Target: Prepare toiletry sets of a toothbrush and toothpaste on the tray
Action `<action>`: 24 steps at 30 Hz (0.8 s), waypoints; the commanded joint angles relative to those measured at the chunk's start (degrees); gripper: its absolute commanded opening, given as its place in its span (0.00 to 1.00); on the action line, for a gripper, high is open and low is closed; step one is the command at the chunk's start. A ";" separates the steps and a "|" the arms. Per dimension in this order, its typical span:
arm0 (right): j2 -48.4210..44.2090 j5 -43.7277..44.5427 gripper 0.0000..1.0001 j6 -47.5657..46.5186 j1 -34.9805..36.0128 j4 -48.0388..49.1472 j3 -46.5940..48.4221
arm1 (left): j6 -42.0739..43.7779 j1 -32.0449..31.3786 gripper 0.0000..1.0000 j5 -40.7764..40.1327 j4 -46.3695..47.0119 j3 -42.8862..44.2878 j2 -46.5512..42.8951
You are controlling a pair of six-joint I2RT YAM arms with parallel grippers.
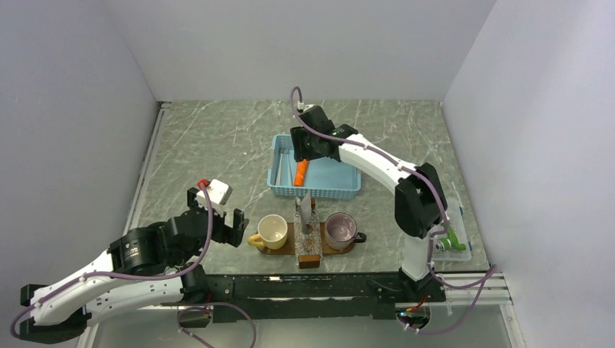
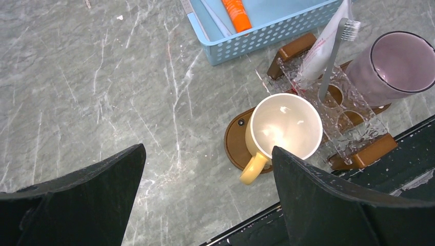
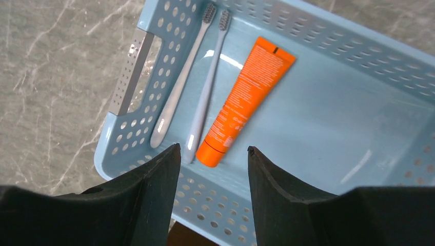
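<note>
Over the left end of the light-blue basket point(image 3: 354, 43), the right gripper point(image 3: 213, 151) was poised with its jaws partly apart and nothing between them. Below it the toothbrush point(image 3: 206, 82) was seen lying flat on the basket floor, just beside a greyer brush point(image 3: 179, 77) on one side and the orange tube point(image 3: 246, 97) on the other. A mis-grab was judged likely: in so little room two items could be pinched together, or the slim brush missed. The near basket wall could also be struck. The left gripper point(image 2: 208, 149) was seen wide open and empty over bare table beside the tray point(image 2: 233, 146), where open room was left.
</note>
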 commanded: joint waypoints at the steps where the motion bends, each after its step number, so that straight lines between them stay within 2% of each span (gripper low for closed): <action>1: 2.90 -3.60 0.52 0.36 -0.16 5.76 1.52 | 0.59 -0.12 1.00 -2.02 1.94 -0.06 -0.33; 11: 13.96 -7.28 0.46 1.57 -0.41 8.12 7.29 | 0.88 0.01 0.99 -1.61 2.39 -0.19 -0.11; 24: 20.80 -8.32 0.43 1.27 -0.43 8.21 11.55 | 1.03 0.54 0.99 -1.73 2.36 -0.25 0.14</action>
